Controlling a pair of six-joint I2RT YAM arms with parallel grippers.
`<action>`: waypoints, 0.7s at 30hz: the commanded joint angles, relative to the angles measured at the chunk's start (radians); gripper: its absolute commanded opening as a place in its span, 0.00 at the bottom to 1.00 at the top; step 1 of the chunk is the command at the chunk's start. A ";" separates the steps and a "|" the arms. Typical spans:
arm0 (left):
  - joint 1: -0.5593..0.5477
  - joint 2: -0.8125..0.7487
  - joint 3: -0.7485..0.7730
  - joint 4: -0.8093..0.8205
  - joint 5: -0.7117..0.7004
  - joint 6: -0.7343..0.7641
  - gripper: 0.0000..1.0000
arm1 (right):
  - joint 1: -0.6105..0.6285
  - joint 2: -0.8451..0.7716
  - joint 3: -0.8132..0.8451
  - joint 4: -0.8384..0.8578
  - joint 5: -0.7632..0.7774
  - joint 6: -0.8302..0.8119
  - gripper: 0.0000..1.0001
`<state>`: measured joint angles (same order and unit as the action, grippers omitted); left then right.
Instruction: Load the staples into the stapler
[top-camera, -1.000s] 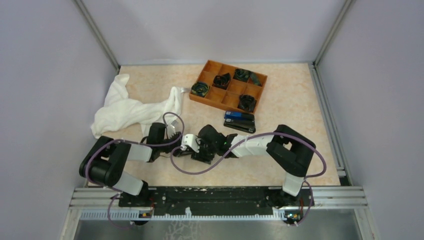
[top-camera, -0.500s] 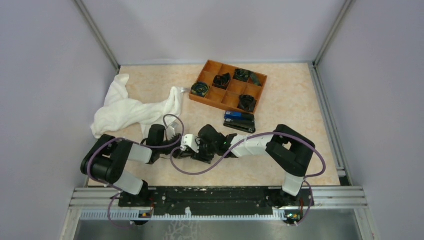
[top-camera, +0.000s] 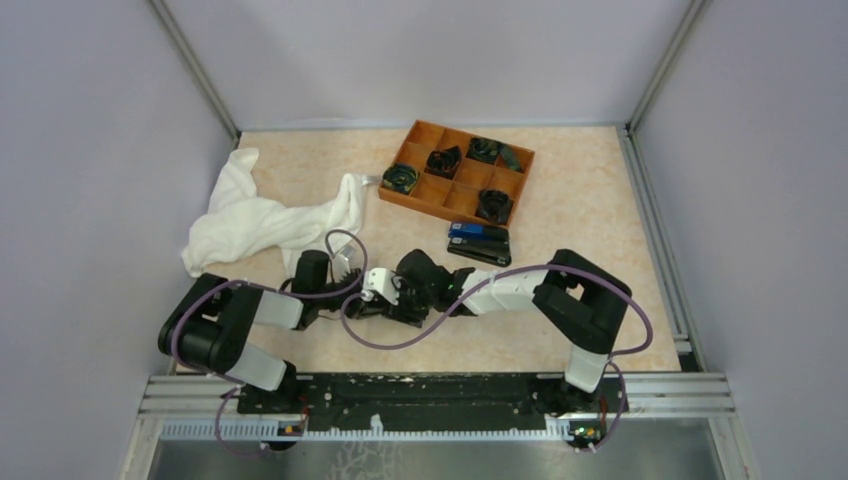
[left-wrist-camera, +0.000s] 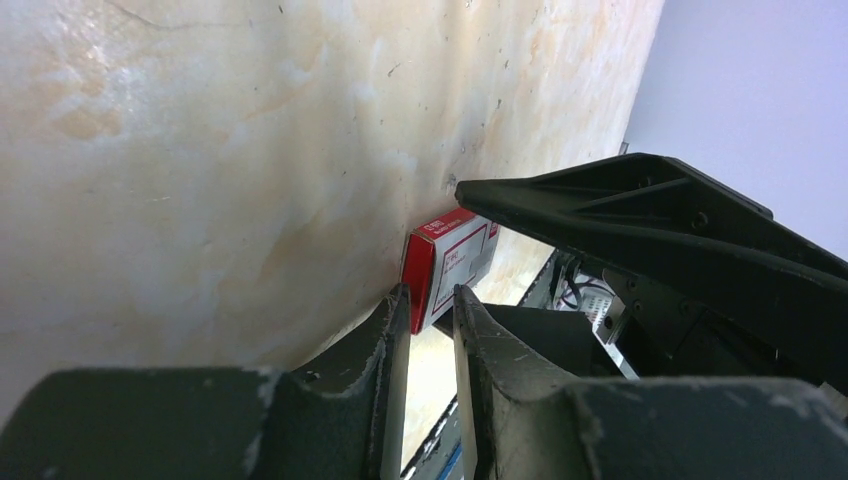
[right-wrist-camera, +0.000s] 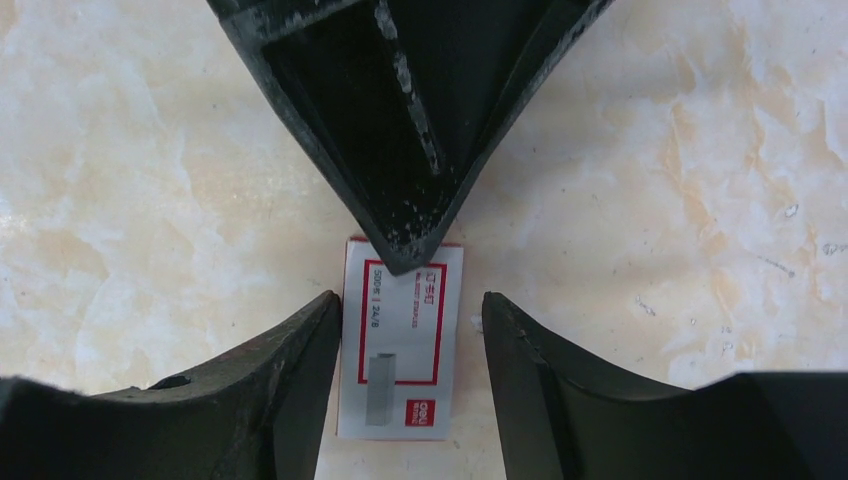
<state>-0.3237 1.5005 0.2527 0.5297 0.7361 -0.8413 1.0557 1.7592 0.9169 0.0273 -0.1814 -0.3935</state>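
Right wrist view: the right gripper (right-wrist-camera: 412, 302) stands open astride the carton of staples (right-wrist-camera: 400, 345), flat on the tabletop (right-wrist-camera: 650, 200). The left gripper (left-wrist-camera: 430, 298), barely parted, meets the carton's end; I cannot tell if it grips.

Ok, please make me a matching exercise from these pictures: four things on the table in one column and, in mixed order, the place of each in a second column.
Things:
1. staple carton
2. white cloth
3. orange tray
4. blue-and-black stapler

Places:
a. crumpled on the left side of the table
b. just on the near side of the tray
c. lying flat, straddled by the open right end effector
d. near the far edge of the table

Pairs: 1-c, 2-a, 3-d, 4-b.
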 joint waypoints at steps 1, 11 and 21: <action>0.006 -0.009 0.008 -0.008 0.000 0.015 0.28 | -0.007 -0.030 -0.038 -0.103 0.048 -0.021 0.56; 0.005 0.024 0.008 0.015 0.018 0.013 0.28 | -0.009 -0.035 -0.043 -0.130 0.030 -0.010 0.55; 0.005 0.066 -0.003 0.098 0.053 -0.029 0.24 | -0.010 0.010 -0.026 -0.119 -0.009 -0.019 0.51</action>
<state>-0.3225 1.5501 0.2527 0.5701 0.7593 -0.8574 1.0508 1.7290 0.8974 -0.0158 -0.1780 -0.3931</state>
